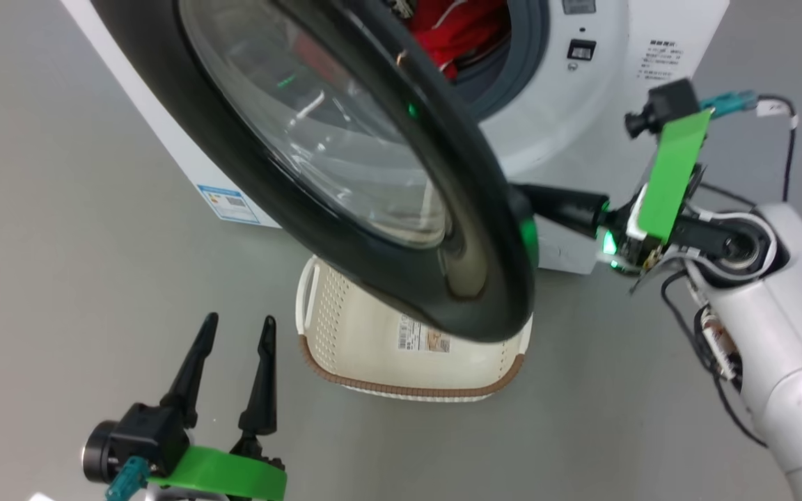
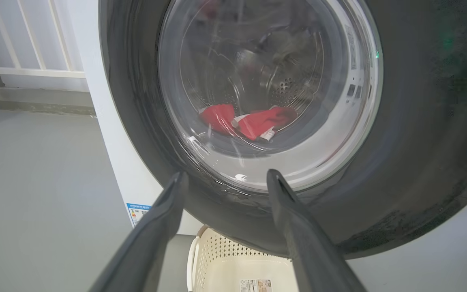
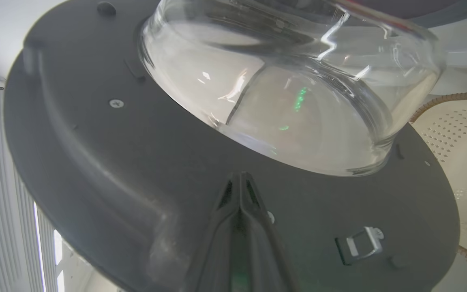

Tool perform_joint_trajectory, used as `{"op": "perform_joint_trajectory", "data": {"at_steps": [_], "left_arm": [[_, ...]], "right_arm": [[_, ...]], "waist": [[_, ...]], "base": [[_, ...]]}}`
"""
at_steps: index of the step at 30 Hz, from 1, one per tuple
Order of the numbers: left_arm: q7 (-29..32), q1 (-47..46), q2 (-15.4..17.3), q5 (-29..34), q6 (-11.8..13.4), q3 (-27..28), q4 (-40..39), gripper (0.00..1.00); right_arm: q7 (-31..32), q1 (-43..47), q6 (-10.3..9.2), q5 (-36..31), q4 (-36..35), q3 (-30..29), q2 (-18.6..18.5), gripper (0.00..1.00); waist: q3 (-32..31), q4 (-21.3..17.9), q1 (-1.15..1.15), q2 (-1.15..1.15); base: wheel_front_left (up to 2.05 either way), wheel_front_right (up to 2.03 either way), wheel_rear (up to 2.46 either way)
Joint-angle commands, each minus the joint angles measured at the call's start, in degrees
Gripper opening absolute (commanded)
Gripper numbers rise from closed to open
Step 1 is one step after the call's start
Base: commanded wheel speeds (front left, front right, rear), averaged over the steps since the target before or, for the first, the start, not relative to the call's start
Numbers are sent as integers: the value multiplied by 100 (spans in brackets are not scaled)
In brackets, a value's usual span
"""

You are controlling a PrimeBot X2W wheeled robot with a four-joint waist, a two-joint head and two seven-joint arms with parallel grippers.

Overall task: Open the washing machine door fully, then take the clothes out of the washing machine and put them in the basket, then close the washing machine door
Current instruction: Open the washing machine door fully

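Head view, clothes [image 1: 458, 33] in washing machine [image 1: 571, 142]

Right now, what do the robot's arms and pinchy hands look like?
The left gripper and right gripper each have two long, pointy dark fingers. Behind each sits a bright green plate and a small black camera with a teal plug. The right forearm is a smooth white shell with thin black cables around it and a green light at its wrist.
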Motion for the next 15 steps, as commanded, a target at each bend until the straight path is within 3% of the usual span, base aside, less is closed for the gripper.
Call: {"op": "perform_joint_trajectory", "data": {"at_steps": [1,15], "left_arm": [[-52,27,103,26,36,188,-112,100],[-52,217,103,20,113,198,-112,100]], "right_arm": [[86,183,10,28,-258,123,161,0],[335,795,10,-59,-774,367,495,0]], "waist": [[-120,84,0,0],[-382,538,0,0]], "base": [[0,0,0],[0,0,0]]}}
